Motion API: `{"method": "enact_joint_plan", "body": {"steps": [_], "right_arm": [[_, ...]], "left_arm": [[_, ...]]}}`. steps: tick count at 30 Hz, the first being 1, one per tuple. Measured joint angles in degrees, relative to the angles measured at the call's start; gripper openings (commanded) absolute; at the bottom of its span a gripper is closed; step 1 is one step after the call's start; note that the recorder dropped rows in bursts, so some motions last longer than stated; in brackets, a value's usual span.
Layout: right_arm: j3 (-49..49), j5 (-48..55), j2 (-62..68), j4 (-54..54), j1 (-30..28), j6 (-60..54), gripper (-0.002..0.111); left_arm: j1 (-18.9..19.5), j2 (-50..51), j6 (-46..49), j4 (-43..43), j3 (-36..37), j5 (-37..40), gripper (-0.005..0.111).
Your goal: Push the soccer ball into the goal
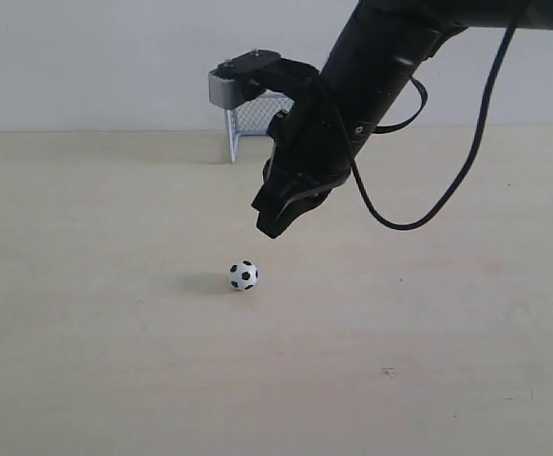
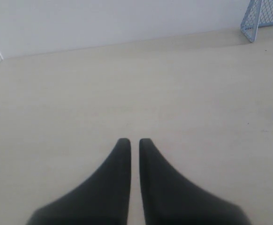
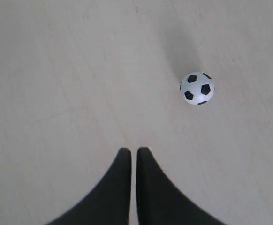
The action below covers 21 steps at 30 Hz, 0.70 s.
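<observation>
Pale wood tabletop [image 1: 115, 370] carries the soccer ball [image 1: 243, 275], which lies out in the open, well apart from the goal [image 1: 250, 114] standing at the far edge against the white wall [image 1: 86, 57]. In the exterior view the right gripper [image 1: 274, 225] hangs in the air on its black arm [image 1: 381, 57]. It is tilted downward, its tip above the ball and a little to the right of it, not touching. That arm and a grey block [image 1: 224, 90] on its wrist cover most of the goal, so only one pale blue post and a patch of mesh show there. A black cable [image 1: 448, 190] loops below the arm.

The right wrist view gives what the exterior cannot. The two black fingers [image 3: 117, 187] are pressed nearly together (a thin slit of table between them) and hold nothing. The ball sits on the table ahead of the tips and off to one side, clear of them.

The left gripper [image 2: 134, 141] appears only in its own wrist view. Its fingers likewise lie almost together, a narrow gap between them, empty, above the table. That view catches the goal's corner at the picture's edge, far ahead of the tips, with a pale blue post and netting unobstructed. The ball shows in the exterior and right wrist views only.
</observation>
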Motion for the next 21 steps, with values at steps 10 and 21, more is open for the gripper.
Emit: {"method": "enact_joint_plan", "body": {"steps": [10,21], "right_arm": [[-4.2,2.1,4.7,-0.3,0.0,0.6,0.000],[-11.0,4.5,10.3,-3.3,4.5,2.1,0.000]], "left_arm": [[0.0,0.0,0.0,0.0,0.0,0.0,0.006],[0.0,0.0,0.0,0.0,0.0,0.0,0.006]]}}
